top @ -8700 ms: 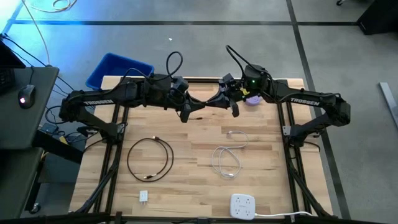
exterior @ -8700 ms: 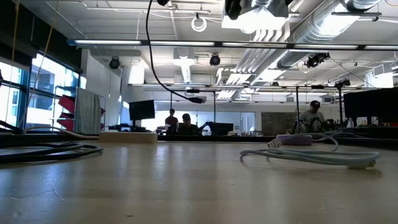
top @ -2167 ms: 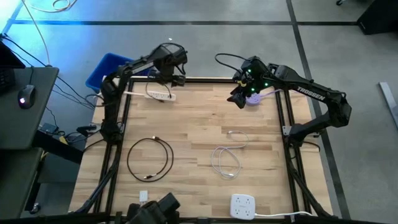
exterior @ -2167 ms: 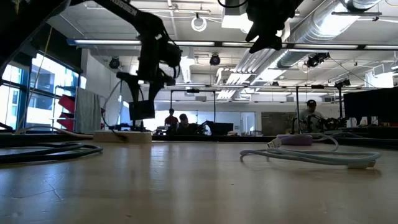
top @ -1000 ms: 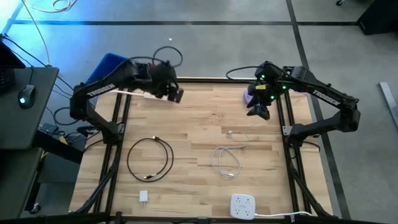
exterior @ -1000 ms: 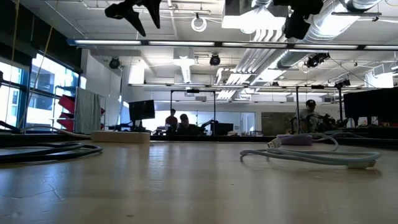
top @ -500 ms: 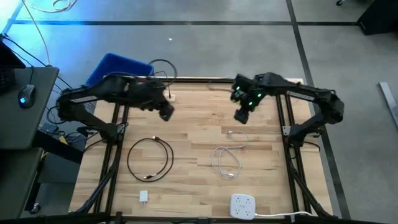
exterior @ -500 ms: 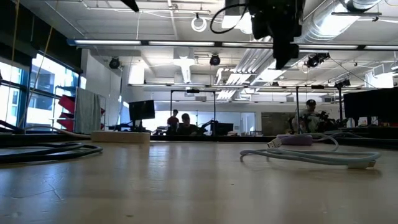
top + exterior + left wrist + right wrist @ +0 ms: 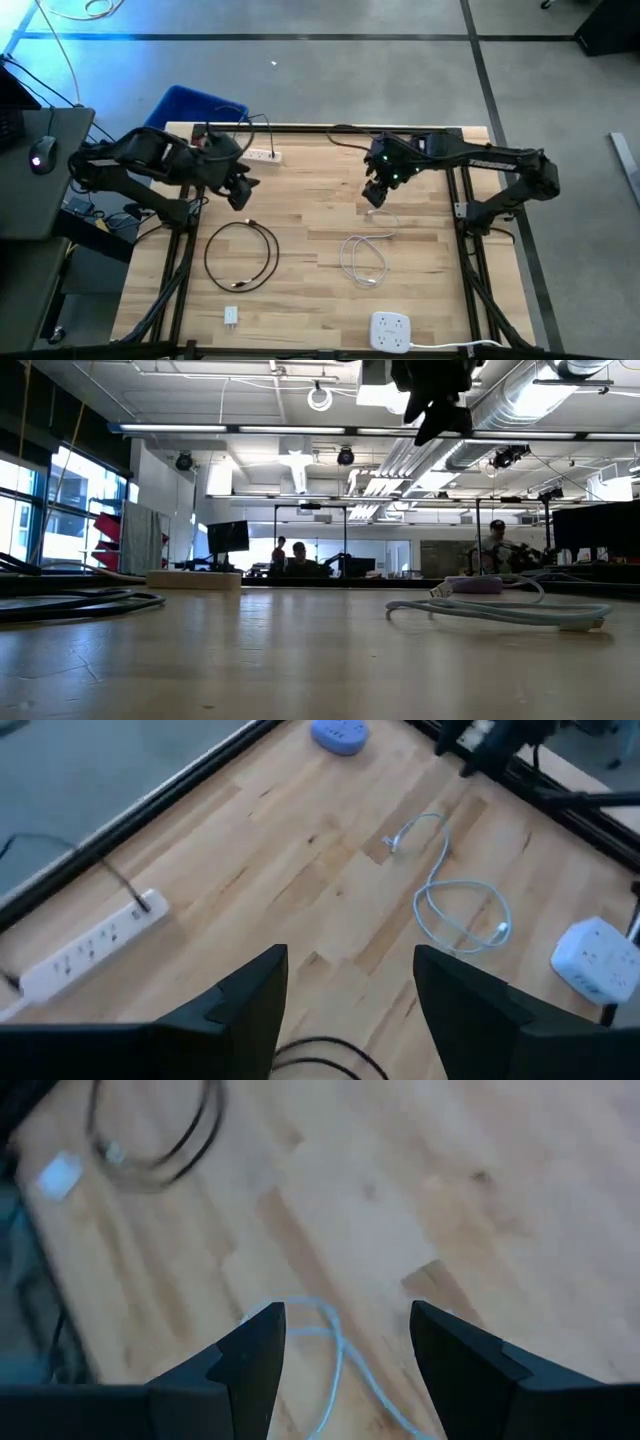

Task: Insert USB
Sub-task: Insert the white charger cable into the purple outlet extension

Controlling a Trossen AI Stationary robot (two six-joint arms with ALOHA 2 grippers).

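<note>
A white USB cable (image 9: 365, 252) lies in loose loops on the wooden table, its plug end (image 9: 378, 214) toward the far side. It also shows in the left wrist view (image 9: 455, 900) and under my right fingers (image 9: 330, 1342). A black cable coil (image 9: 240, 255) lies at the left, with a small white charger (image 9: 230, 316) near the front edge. My left gripper (image 9: 240, 190) hangs open above the table, far of the black coil. My right gripper (image 9: 375, 195) hangs open well above the white cable's plug end. Neither touches anything.
A white power strip (image 9: 260, 155) lies along the far edge, with a blue bin (image 9: 190, 110) behind it off the table. A white outlet cube (image 9: 390, 330) sits at the near edge. A purple disc (image 9: 338, 732) rests at the far right.
My left gripper has come to the left, toward the black coil. My right gripper has gone toward the table's right and a little nearer, ending above the white cable's plug end. The black cable that hung in the air is now plugged into the power strip.
</note>
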